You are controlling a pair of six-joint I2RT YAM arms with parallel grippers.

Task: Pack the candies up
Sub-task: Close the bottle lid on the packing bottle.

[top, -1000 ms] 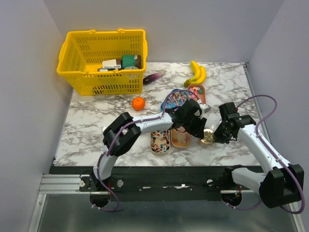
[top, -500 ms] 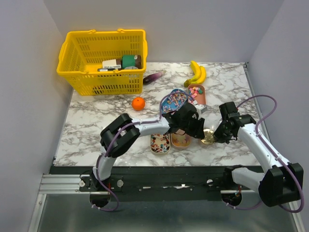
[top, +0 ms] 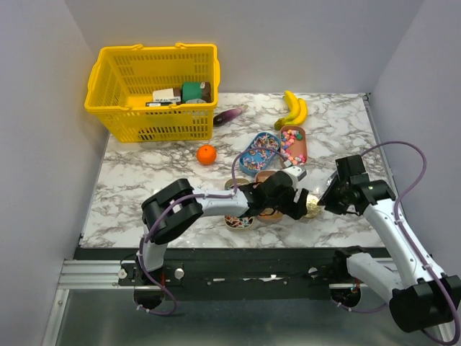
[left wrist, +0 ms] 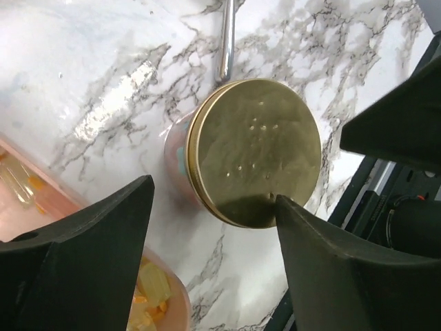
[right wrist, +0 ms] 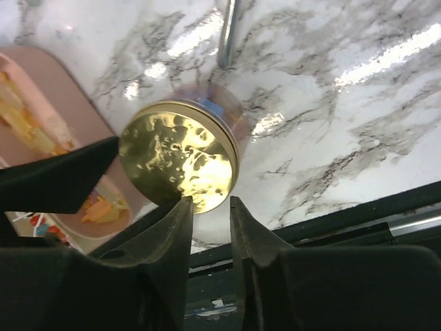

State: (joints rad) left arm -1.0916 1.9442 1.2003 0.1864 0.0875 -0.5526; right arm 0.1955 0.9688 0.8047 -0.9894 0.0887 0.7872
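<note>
Left hand (left wrist: 213,194) is spread wide astride the gold-lidded tin (left wrist: 255,162); right hand (right wrist: 210,201) is narrowed, nothing held. Candies (top: 291,146) are seen in the pink tray (top: 305,148) beyond. The lid should be gripped squarely across its rim.

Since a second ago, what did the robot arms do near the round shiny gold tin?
The left gripper slid nearer, off the blue candy tray, and opened wide around the round gold tin. The right gripper backed off slightly and opened a little. The tin, yellow plastic basket, orange fruit and bananas stayed put.
</note>
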